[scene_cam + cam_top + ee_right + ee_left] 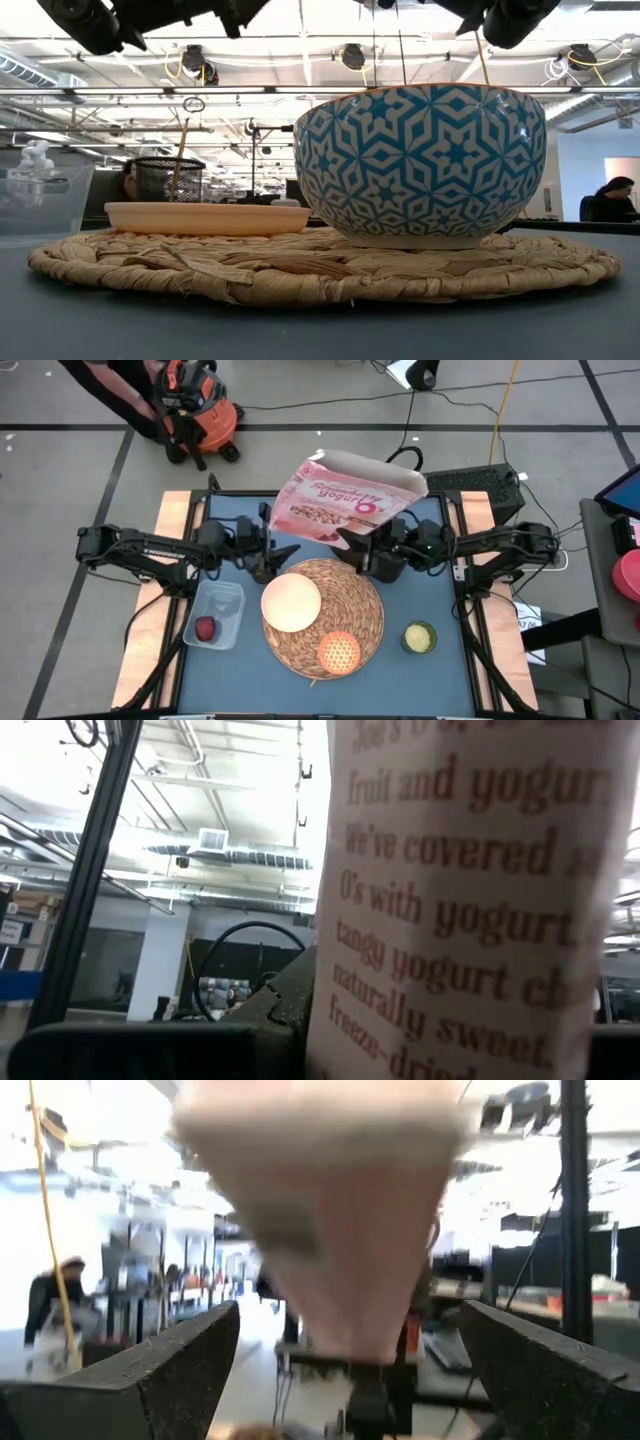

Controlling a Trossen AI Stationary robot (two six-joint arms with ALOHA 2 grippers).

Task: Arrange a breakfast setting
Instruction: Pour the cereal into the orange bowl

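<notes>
My right gripper (357,550) is shut on the pink-white cereal box (345,495) and holds it above the table's far middle. My left gripper (264,563) is open beside the box's left end. In the left wrist view its fingers (165,1370) stand either side of the blurred box (330,1230) without touching it. The round straw placemat (365,610) lies at the table's middle. It bears the cream bowl (290,603) and the small dish (338,652), which is orange inside and blue-patterned outside (430,165). The dark-red fruit (205,628) lies in the clear tub (228,600). The dark cup stands beyond the placemat with a wooden handle in it. My right gripper pinches the cereal box at its near lower edge (350,535) between its two fingers, coming from the table's right. The box's printed panel (460,910) fills the gap between the fingers. The box is lifted clear and tilted, with its open top (375,465) toward the far right.
A small green-yellow cup (419,637) stands right of the placemat. The clear tub sits near the left front. An orange shop vacuum (200,410) and a person (110,390) are beyond the table's far left corner.
</notes>
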